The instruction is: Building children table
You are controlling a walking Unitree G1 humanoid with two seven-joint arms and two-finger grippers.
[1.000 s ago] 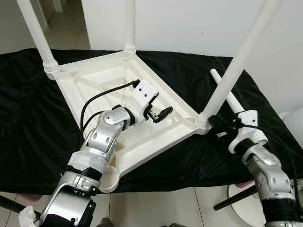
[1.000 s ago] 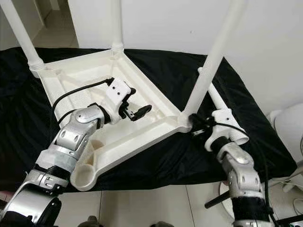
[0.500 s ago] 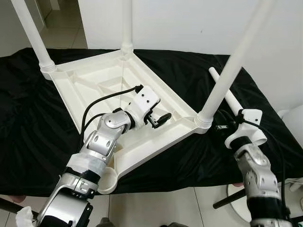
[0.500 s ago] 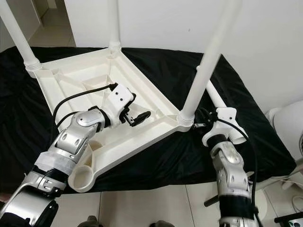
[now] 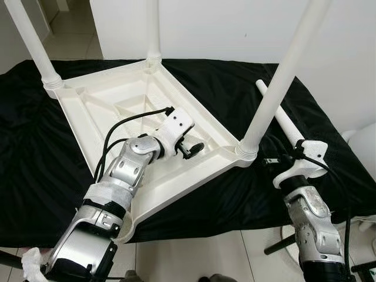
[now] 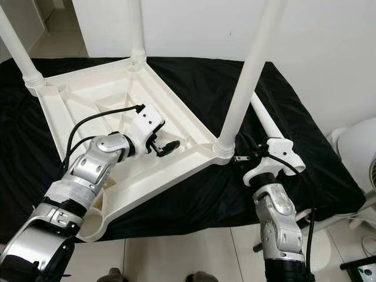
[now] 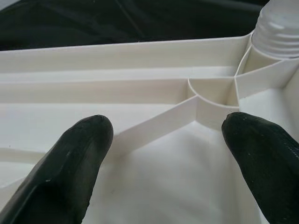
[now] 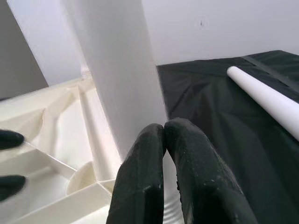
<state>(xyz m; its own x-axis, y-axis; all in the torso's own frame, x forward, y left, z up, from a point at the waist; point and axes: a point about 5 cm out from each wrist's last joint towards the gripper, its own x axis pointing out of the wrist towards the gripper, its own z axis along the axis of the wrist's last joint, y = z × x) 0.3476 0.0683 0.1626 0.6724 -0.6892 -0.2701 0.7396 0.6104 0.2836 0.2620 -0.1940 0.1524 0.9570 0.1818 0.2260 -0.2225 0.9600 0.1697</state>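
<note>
A white plastic table lies upside down on a black cloth. Three legs stand up from its corners; the nearest is the leg at the near right corner. A loose leg lies on the cloth just right of it. The near left corner socket holds no leg. My left gripper hovers open over the ribbed underside, with nothing between its fingers. My right gripper is shut and empty, close beside the base collar of the near right leg; its fingertips press together.
The cloth's front edge drops to a tiled floor. A white rounded appliance stands on the floor at the right. A white wall rises right behind the table.
The camera has shifted a little. My right gripper has turned slightly beside the near right leg's base. The left gripper stays over the same part of the underside.
</note>
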